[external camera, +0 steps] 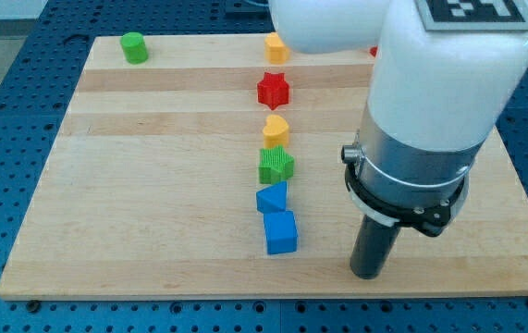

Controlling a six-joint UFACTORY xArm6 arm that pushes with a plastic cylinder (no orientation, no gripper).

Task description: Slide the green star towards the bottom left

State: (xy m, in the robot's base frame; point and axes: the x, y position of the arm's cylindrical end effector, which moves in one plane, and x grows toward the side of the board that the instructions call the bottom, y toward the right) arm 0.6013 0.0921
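The green star (276,166) lies near the board's middle, in a column of blocks. A yellow heart-like block (276,129) touches it from above and a blue triangular block (272,198) sits just below it. My tip (367,274) rests on the board near the bottom edge, to the right of and below the green star, about a hundred pixels away. It touches no block.
A blue cube (281,233) lies below the blue triangular block, left of my tip. A red star (273,90) and an orange block (276,46) are higher in the column. A green cylinder (134,47) stands at the top left. The wooden board (134,203) lies on a blue pegboard.
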